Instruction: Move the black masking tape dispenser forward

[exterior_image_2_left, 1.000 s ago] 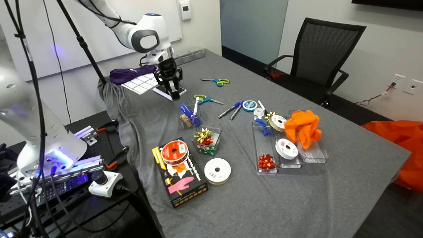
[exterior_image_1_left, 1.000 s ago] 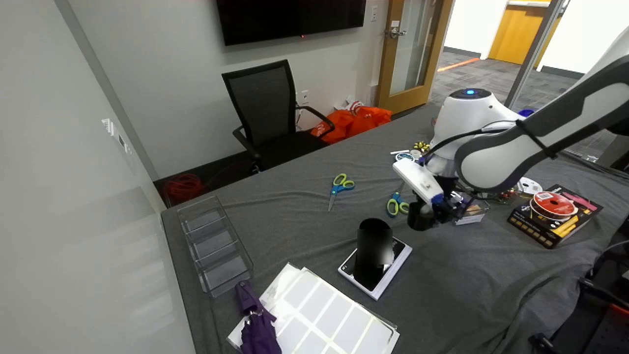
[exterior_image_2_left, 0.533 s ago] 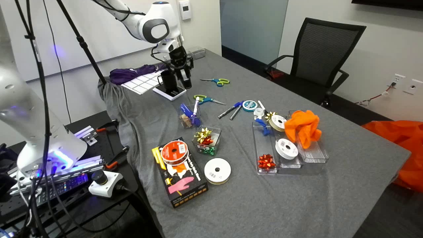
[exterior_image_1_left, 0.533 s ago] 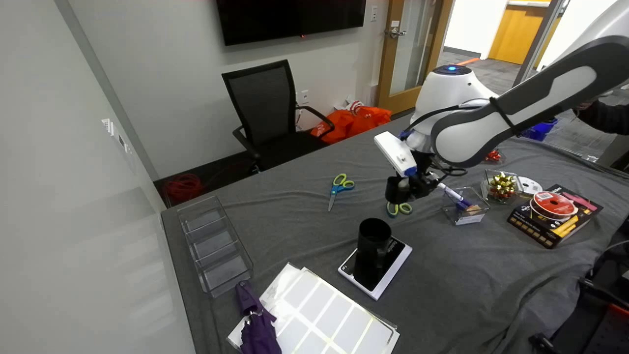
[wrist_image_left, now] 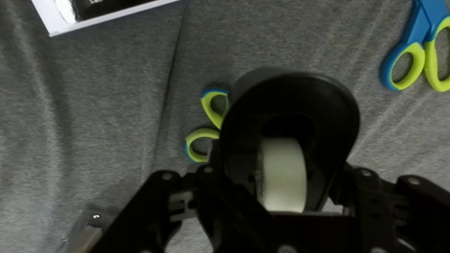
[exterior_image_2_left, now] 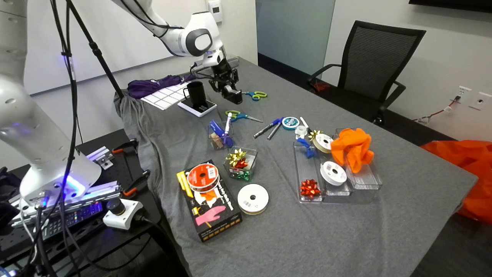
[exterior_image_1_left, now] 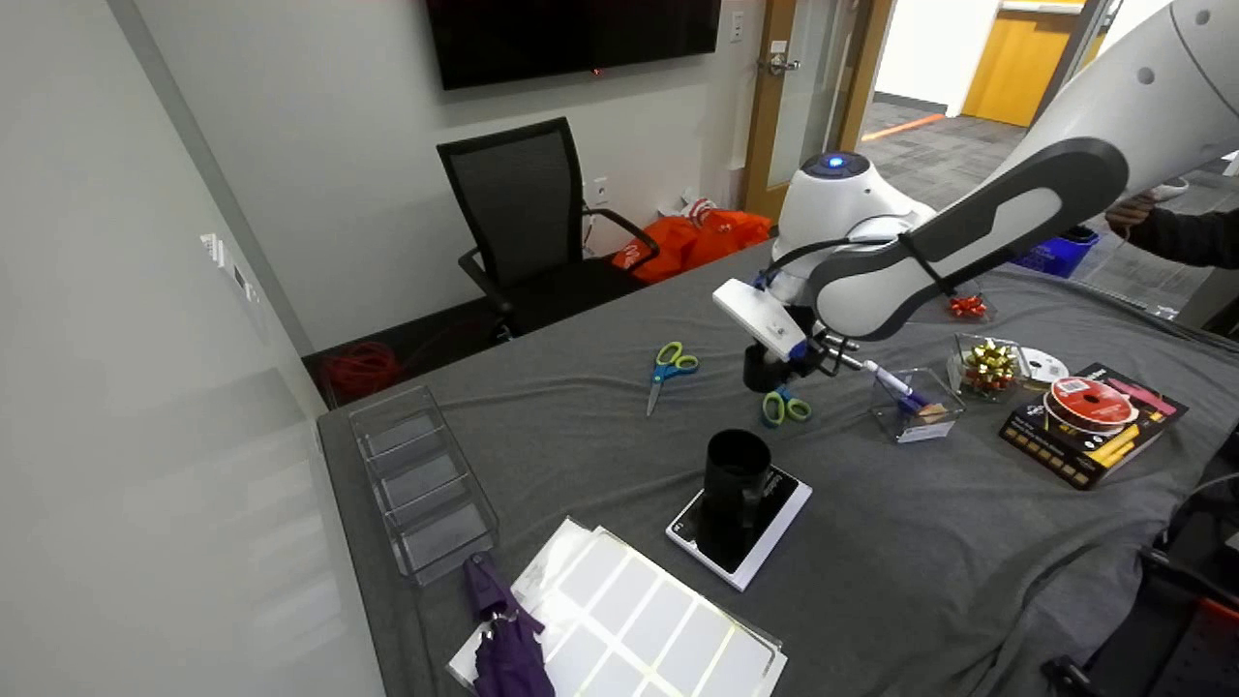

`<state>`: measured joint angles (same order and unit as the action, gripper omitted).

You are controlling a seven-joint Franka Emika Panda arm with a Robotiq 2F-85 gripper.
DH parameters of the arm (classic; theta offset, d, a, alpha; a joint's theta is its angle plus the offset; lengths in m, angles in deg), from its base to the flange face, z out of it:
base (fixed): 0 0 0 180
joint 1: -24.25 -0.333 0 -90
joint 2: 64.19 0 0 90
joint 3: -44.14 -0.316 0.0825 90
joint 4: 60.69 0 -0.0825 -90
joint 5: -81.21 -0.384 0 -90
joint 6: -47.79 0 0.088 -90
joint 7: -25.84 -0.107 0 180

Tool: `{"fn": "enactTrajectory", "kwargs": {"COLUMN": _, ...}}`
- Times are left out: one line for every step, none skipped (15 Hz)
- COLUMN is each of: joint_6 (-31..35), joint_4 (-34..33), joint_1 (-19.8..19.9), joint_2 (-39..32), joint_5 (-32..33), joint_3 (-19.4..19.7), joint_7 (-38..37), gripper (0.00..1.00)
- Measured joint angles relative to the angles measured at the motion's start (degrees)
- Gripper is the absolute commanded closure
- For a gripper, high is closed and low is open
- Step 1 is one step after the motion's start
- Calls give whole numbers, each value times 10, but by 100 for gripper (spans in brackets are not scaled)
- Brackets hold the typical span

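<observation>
1. Since half a second ago, our arm (exterior_image_2_left: 173, 41) has carried the tape dispenser (wrist_image_left: 290, 130) farther out from the base (exterior_image_2_left: 46, 181); in an exterior view the gap between it and the mug (exterior_image_2_left: 196, 94) looks wider.
2. Our claw (wrist_image_left: 278, 174) is narrowed to the dispenser's width and grips it from both sides.
3. We have the dispenser up off the cloth (exterior_image_1_left: 561, 436); in the wrist view it covers all but the handle loops of one pair of scissors (wrist_image_left: 202, 133).
4. Apart from it, the mug stands upright on a flat box (exterior_image_1_left: 774, 528) with white edges.
5. For room, we see gray cloth stretching past the other scissors (exterior_image_1_left: 665, 371) to a clear tray (exterior_image_1_left: 455, 557) near the edge of the table (exterior_image_2_left: 346, 238), and we are well inside the long edge beside the chair (exterior_image_1_left: 523, 203).
</observation>
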<state>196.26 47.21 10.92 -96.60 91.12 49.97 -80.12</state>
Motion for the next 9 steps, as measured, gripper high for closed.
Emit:
{"fn": "enactTrajectory", "kwargs": {"joint_6": -1, "joint_4": -11, "joint_1": 3, "joint_2": -11, "joint_5": -1, "joint_3": -1, "joint_7": 25, "gripper": 60}}
{"fn": "enactTrajectory", "kwargs": {"joint_6": -1, "joint_4": -21, "joint_1": 7, "joint_2": -21, "joint_5": -4, "joint_3": -4, "joint_7": 52, "gripper": 60}}
{"fn": "enactTrajectory", "kwargs": {"joint_6": -3, "joint_4": -30, "joint_1": 12, "joint_2": -30, "joint_5": -9, "joint_3": -8, "joint_7": 81, "gripper": 60}}
{"fn": "enactTrajectory", "kwargs": {"joint_6": -5, "joint_4": -41, "joint_1": 17, "joint_2": -40, "joint_5": -14, "joint_3": -12, "joint_7": 107, "gripper": 60}}
{"fn": "enactTrajectory", "kwargs": {"joint_6": -8, "joint_4": -52, "joint_1": 20, "joint_2": -50, "joint_5": -19, "joint_3": -14, "joint_7": 130, "gripper": 60}}
{"fn": "enactTrajectory", "kwargs": {"joint_6": -13, "joint_4": -65, "joint_1": 22, "joint_2": -60, "joint_5": -22, "joint_3": -14, "joint_7": 151, "gripper": 60}}
{"fn": "enactTrajectory", "kwargs": {"joint_6": -20, "joint_4": -78, "joint_1": 23, "joint_2": -71, "joint_5": -24, "joint_3": -14, "joint_7": 173, "gripper": 60}}
{"fn": "enactTrajectory", "kwargs": {"joint_6": -26, "joint_4": -91, "joint_1": 25, "joint_2": -80, "joint_5": -24, "joint_3": -14, "joint_7": 195, "gripper": 60}}
{"fn": "enactTrajectory", "kwargs": {"joint_6": -31, "joint_4": -104, "joint_1": 26, "joint_2": -90, "joint_5": -23, "joint_3": -13, "joint_7": 217, "gripper": 60}}
